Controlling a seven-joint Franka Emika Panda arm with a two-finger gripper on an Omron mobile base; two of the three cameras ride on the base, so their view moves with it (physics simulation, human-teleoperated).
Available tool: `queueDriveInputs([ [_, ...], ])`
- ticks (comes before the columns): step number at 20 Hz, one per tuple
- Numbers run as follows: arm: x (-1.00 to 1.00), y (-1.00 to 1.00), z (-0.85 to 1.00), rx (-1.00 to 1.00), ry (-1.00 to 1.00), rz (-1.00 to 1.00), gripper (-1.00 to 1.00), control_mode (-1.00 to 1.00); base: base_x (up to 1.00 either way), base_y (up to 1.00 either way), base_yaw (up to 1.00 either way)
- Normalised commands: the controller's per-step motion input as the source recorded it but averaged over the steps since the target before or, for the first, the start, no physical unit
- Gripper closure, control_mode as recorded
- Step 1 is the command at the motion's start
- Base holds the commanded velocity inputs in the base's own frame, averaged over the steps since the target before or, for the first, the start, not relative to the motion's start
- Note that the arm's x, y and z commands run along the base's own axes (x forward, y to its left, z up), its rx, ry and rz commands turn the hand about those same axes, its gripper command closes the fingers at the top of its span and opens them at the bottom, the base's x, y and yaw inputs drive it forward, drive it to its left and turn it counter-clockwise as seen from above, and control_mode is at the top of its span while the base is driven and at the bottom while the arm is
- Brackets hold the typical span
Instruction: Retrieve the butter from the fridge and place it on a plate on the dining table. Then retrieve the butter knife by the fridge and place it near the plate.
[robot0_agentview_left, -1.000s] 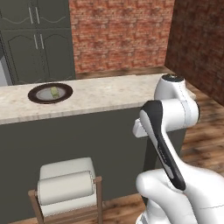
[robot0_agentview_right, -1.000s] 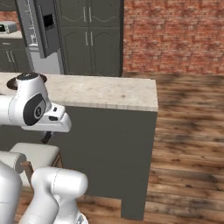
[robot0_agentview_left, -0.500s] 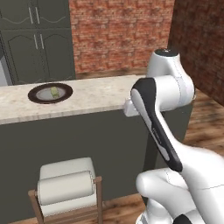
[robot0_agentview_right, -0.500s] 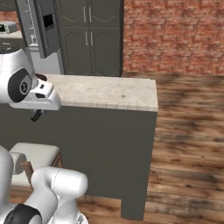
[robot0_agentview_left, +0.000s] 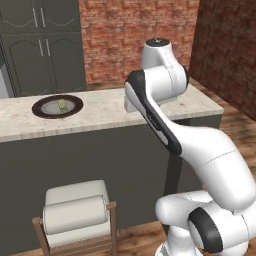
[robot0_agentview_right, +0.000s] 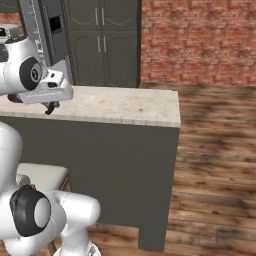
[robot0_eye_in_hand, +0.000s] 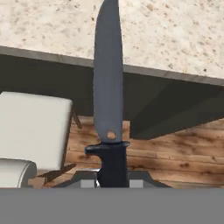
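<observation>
The butter knife (robot0_eye_in_hand: 108, 87), broad and grey with a black handle, points away from my hand, its blade reaching over the near edge of the dining table (robot0_eye_in_hand: 166, 35). My gripper (robot0_eye_in_hand: 113, 180) is shut on its handle. In the right base view the gripper (robot0_agentview_right: 50, 106) hangs at the table's (robot0_agentview_right: 125, 105) front edge, at top level. Further left on the table (robot0_agentview_left: 110, 107) lies the plate (robot0_agentview_left: 37, 108), brown-rimmed, with the small pale butter (robot0_agentview_left: 61, 105) on its grey centre. The fridge (robot0_agentview_right: 45, 30) stands behind the table at the far left.
A white cushioned stool (robot0_agentview_left: 75, 210) stands on the wooden floor against the table's dark front, below my hand (robot0_eye_in_hand: 30, 127). Dark-grey cabinets (robot0_agentview_right: 102, 40) and a brick wall (robot0_agentview_right: 200, 45) lie behind the table. Its right end (robot0_agentview_right: 175, 107) is open to the floor.
My arm has straightened upward and lifted the hand with the knife from below the table's edge up to the level of its top. The plate and butter have stayed put.
</observation>
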Motion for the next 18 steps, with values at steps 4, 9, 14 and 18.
queueDriveInputs([
  [4,0.97,0.19,0.0,0.08,-0.15,0.22,1.0,-1.0,0.0,0.0,0.0],
  [9,0.98,0.2,0.0,0.07,-0.03,0.26,1.0,-1.0,0.0,0.0,0.0],
  [14,0.71,0.26,0.0,-0.02,0.01,0.07,1.0,-1.0,0.0,0.0,0.0],
  [18,0.79,0.55,0.0,-0.1,0.01,-0.01,1.0,-1.0,0.0,0.0,0.0],
])
